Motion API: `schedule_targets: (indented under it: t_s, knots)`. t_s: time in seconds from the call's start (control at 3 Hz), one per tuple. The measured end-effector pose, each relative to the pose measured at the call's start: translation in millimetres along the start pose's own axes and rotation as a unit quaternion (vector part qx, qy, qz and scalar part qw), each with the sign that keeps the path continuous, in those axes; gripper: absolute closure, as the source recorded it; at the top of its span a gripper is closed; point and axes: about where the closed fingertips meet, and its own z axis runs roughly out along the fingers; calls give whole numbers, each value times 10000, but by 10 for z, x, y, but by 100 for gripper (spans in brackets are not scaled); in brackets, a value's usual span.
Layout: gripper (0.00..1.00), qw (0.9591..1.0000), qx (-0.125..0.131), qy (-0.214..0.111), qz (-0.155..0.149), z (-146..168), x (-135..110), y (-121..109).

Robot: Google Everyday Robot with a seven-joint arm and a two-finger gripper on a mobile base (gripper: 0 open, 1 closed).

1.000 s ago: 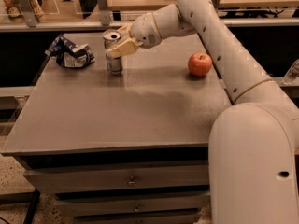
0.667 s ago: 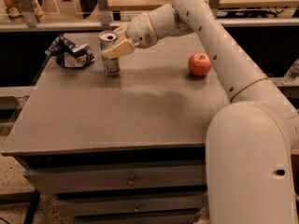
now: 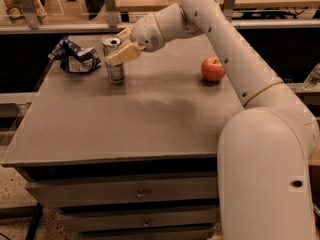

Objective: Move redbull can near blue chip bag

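The redbull can [image 3: 115, 70], slim and silver, stands upright on the grey table [image 3: 150, 124] at the back left. My gripper [image 3: 116, 47] reaches in from the right and is opening at the can's upper part; one tan finger [image 3: 123, 54] lies across its front. The blue chip bag [image 3: 75, 58], crumpled blue and white, lies just left of the can with a small gap between them.
A red-orange apple [image 3: 213, 69] sits at the back right of the table. My white arm [image 3: 235, 59] spans the table's right side. A railing and shelf [image 3: 60, 26] run behind the table. Drawers [image 3: 140, 191] are below its front edge.
The gripper and the can have shifted a little to the left, closer to the chip bag. The apple and the bag have not moved.
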Motion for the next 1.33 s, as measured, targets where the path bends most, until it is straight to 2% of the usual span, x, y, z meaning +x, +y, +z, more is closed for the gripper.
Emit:
schedule_targets:
  t_s: [0.33, 0.67, 1.0, 1.33]
  knots:
    - [13, 9999, -94, 3, 58, 68, 26, 2]
    - [0, 9998, -176, -27, 99, 103, 31, 10]
    - [0, 9998, -52, -4, 190, 55, 65, -51]
    - [0, 9998, -52, -5, 190, 57, 65, -51]
